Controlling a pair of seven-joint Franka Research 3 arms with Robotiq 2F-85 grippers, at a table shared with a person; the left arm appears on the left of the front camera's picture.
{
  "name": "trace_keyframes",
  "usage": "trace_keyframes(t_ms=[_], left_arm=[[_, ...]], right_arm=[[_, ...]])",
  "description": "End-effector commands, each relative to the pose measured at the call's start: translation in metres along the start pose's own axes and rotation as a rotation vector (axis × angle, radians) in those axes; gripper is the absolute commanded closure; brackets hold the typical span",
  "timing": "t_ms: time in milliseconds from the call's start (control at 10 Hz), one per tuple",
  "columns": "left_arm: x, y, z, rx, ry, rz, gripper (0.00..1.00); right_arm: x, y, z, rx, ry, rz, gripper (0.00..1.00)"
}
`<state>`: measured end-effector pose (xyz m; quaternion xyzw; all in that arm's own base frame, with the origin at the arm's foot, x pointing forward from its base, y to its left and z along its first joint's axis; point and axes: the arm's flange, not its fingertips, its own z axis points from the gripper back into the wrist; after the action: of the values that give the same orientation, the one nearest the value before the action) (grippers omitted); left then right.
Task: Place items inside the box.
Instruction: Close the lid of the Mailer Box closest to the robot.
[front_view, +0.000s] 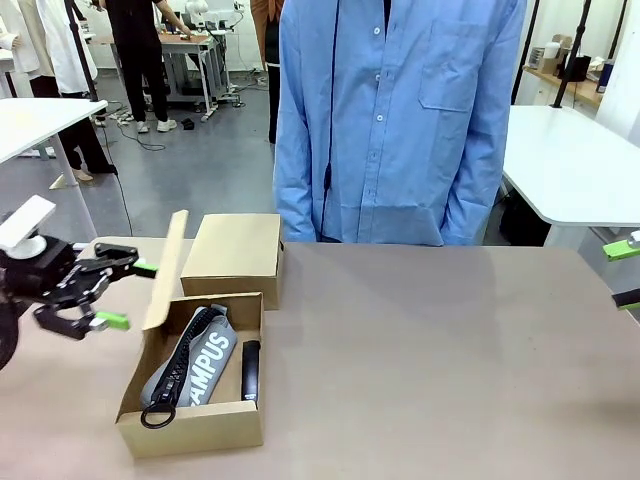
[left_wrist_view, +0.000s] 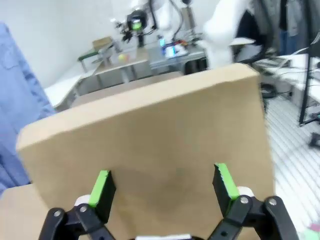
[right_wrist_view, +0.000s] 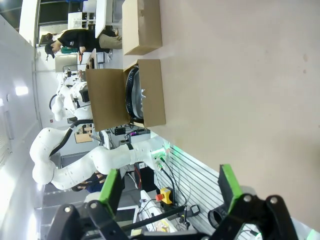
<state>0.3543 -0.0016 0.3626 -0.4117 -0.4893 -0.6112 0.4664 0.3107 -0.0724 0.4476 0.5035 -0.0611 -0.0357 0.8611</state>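
Note:
An open cardboard box (front_view: 190, 425) stands at the table's front left, its left flap (front_view: 165, 270) raised. Inside lie a grey pouch lettered "CAMPUS" (front_view: 208, 362), a dark strap with a ring end (front_view: 172, 385) along its left side, and a slim black item (front_view: 250, 372) on its right. My left gripper (front_view: 128, 294) is open just left of the raised flap and holds nothing. The left wrist view has the flap's brown face (left_wrist_view: 150, 135) close ahead of that gripper (left_wrist_view: 162, 185). At the far right edge my right gripper (front_view: 628, 272) is open and empty; from that gripper (right_wrist_view: 170, 185) the box (right_wrist_view: 152, 92) lies far off.
A closed cardboard box (front_view: 232, 248) sits right behind the open one, also in the right wrist view (right_wrist_view: 141, 25). A person in a blue shirt (front_view: 400, 120) stands at the far edge, hands not over the table. Bare brown tabletop (front_view: 440, 360) stretches across the middle and right.

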Motion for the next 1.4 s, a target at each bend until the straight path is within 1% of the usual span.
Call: trace_keyframes(t_ms=[0, 100, 300, 500, 700, 900, 1000, 1100, 1200, 1300], left_arm=[[-0.07, -0.108, -0.066, 0.072, 0.054, -0.117, 0.0], [-0.077, -0.113, -0.073, 0.072, 0.079, -0.129, 0.0], [-0.088, -0.12, -0.079, -0.005, 0.124, -0.107, 0.0], [-0.106, -0.129, -0.085, -0.045, 0.181, -0.084, 0.0], [-0.121, -0.134, -0.088, -0.059, 0.217, -0.061, 0.0], [-0.129, -0.14, -0.087, -0.093, 0.272, -0.067, 0.0], [-0.127, -0.14, -0.083, -0.079, 0.261, -0.066, 0.0], [-0.118, -0.136, -0.075, -0.05, 0.228, -0.066, 0.0], [-0.102, -0.13, -0.061, -0.001, 0.191, -0.048, 0.0], [-0.08, -0.122, -0.041, 0.086, 0.156, -0.003, 0.0]], right_arm=[[0.001, 0.004, 0.0, 0.02, -0.006, -0.007, 0.0], [0.001, 0.004, 0.0, 0.02, -0.006, -0.007, 0.0], [0.001, 0.004, 0.0, 0.02, -0.006, -0.007, 0.0], [0.001, 0.004, 0.0, 0.02, -0.006, -0.007, 0.0], [0.001, 0.004, 0.0, 0.02, -0.006, -0.007, 0.0], [0.001, 0.004, 0.0, 0.02, -0.006, -0.007, 0.0], [0.001, 0.004, 0.0, 0.02, -0.006, -0.007, 0.0], [0.001, 0.004, 0.0, 0.02, -0.006, -0.007, 0.0], [0.001, 0.004, 0.0, 0.02, -0.006, -0.007, 0.0], [0.001, 0.004, 0.0, 0.02, -0.006, -0.007, 0.0]])
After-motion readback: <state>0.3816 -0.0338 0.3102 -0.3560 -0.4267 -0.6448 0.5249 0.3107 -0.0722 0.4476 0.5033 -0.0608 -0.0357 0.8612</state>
